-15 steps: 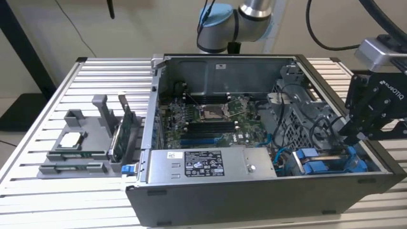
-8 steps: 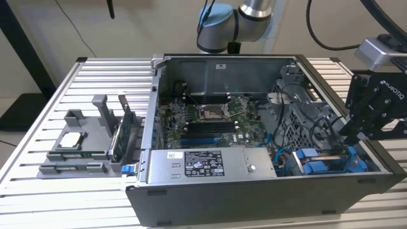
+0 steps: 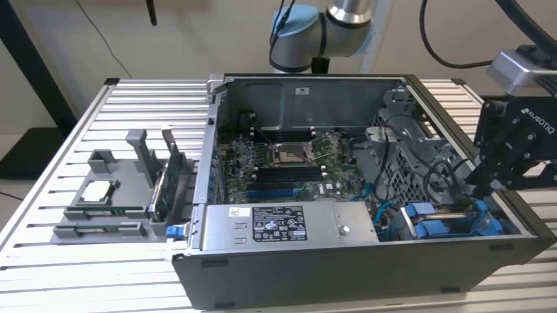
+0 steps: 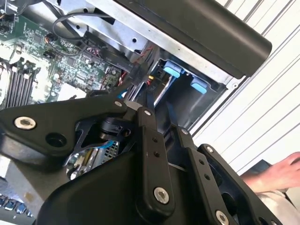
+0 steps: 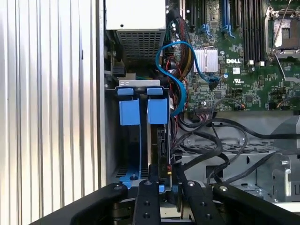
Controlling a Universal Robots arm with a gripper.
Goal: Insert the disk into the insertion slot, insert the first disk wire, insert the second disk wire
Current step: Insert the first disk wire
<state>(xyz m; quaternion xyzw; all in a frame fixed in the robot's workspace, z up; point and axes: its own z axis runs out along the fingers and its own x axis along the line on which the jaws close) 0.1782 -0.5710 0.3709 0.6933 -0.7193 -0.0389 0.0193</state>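
Observation:
The computer case (image 3: 348, 274) lies open on the slatted table. The disk (image 5: 162, 145) stands on edge in the insertion slot of the dark drive cage (image 5: 110, 140), its blue carrier tabs (image 5: 157, 110) at one end. In the exterior view the blue carrier (image 3: 435, 225) sits low at the case's right corner. My black gripper (image 3: 481, 188) hangs over the cage's far end. In both wrist views its fingers (image 5: 151, 185) straddle the disk's other end, and the gripper (image 5: 165, 180) (image 4: 164, 119) is part open. Which wires are the disk wires is unclear.
A blue cable (image 5: 176, 70) and black cables (image 5: 211, 145) crowd the space beside the cage. The power supply (image 3: 278, 225) and motherboard (image 3: 287, 156) fill the rest of the case. A grey fixture (image 3: 113, 195) stands at the exterior view's left. A person's hand (image 4: 276, 176) rests outside the case.

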